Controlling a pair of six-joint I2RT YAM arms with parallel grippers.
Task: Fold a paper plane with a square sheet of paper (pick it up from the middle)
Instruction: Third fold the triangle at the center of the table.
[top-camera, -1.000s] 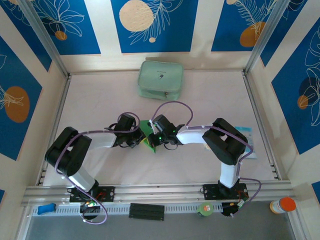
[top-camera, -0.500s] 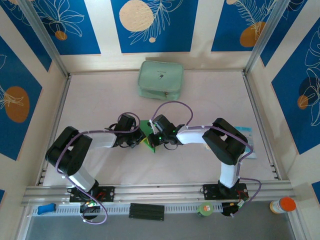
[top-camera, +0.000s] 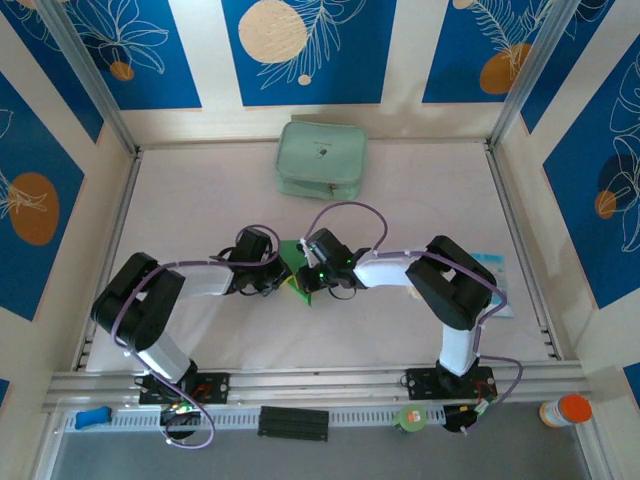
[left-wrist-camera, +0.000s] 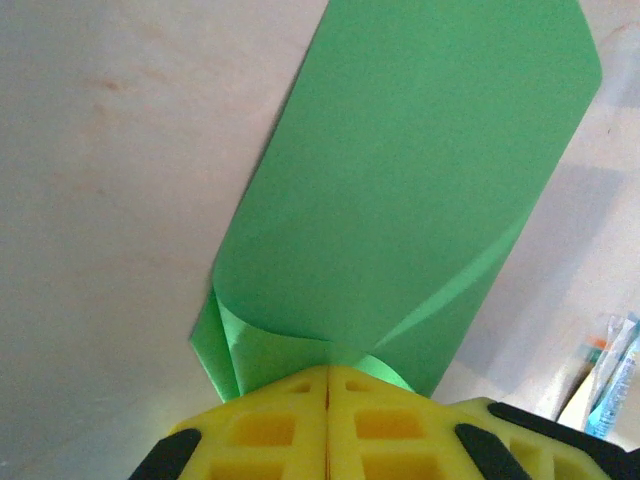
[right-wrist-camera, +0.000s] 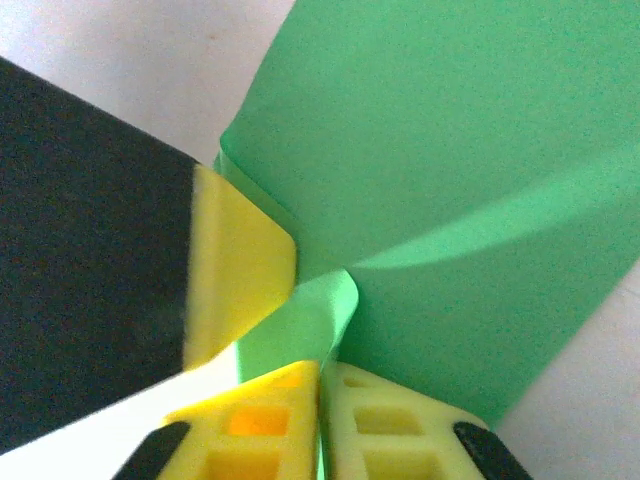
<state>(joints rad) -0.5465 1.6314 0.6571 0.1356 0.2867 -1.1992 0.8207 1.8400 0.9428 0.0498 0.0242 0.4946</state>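
The square sheet of paper (left-wrist-camera: 420, 180) lies between the two wrists on the middle of the table (top-camera: 420, 200), well apart from the mint pouch (top-camera: 321, 158) at the far edge. It is doubled over into a soft, rounded bend, not a sharp crease. The left gripper (left-wrist-camera: 328, 372) has its yellow fingers pressed flat together on the bunched lower edge, with layers of green fanning out from the seam. The right gripper (right-wrist-camera: 320, 370) is closed on a curl of the paper drawn into the slit between its fingers, though the seam sits too close to the lens to say how firm that pinch is. One of the left gripper's fingers (right-wrist-camera: 240, 270) touches the sheet just beside it.

The step in hand reads as setting a fold with both arms pinching the same corner region. To do it well, one pinch should act as anchor while the other releases and takes hold farther along the edge. That lines the edges up before the bend is flattened; pulling apart with both clamped risks a tear
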